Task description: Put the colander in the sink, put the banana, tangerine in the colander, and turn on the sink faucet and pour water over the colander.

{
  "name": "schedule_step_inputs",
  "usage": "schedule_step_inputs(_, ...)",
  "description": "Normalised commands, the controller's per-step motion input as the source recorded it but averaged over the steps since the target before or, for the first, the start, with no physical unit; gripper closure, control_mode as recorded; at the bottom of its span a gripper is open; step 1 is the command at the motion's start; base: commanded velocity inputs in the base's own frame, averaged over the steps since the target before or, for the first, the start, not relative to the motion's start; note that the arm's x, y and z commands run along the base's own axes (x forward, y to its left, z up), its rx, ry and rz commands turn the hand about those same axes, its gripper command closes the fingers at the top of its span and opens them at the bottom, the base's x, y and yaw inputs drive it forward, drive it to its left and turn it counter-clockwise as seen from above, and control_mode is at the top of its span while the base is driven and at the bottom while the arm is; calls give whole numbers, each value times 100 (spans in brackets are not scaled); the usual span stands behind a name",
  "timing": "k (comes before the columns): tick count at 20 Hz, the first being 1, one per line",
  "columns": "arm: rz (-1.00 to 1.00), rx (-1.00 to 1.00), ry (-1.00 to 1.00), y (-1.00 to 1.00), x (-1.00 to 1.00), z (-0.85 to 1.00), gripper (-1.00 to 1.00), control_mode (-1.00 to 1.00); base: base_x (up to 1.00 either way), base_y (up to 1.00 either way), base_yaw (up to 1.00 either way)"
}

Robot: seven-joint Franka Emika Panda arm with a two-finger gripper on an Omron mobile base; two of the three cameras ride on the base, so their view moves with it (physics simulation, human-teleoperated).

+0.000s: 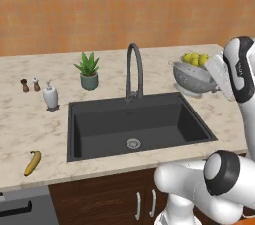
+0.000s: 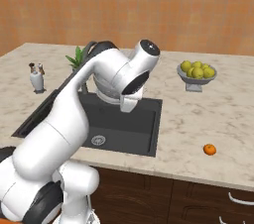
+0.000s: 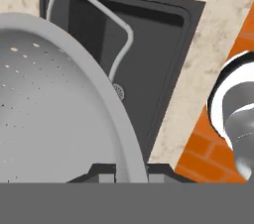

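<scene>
The silver colander hangs in the air near the far right corner of the sink. My gripper is shut on its rolled rim, which runs between the two fingertips; the perforated colander takes up the left of the hand view. Below it lies the dark sink. The gooseneck faucet stands behind the basin. The banana lies on the counter front left of the sink. The tangerine rests on the counter to the right of the sink.
A grey footed bowl of yellow-green fruit stands at the back right, just behind the colander. A potted plant, a white dispenser and two small shakers stand left of the faucet. My arm reaches across over the sink.
</scene>
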Motion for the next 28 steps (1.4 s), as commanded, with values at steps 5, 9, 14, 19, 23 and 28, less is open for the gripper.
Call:
schedule_step_inputs(5, 13, 0, 5, 20, 4, -74, 100, -100, 0, 0, 0)
schedule_step_inputs(9, 9, 0, 7, 27, 24, -77, 100, -100, 0, 0, 0)
schedule_step_inputs(14, 11, 0, 5, 22, 15, -75, 100, -100, 0, 0, 0)
schedule_step_inputs(19, 16, 0, 0, 21, 4, -61, 100, -100, 0, 0, 0)
schedule_step_inputs(23, 16, 0, 0, 18, 24, -44, 100, -100, 0, 0, 0)
schedule_step_inputs(28, 15, 0, 0, 13, 32, -42, 100, -100, 0, 0, 0)
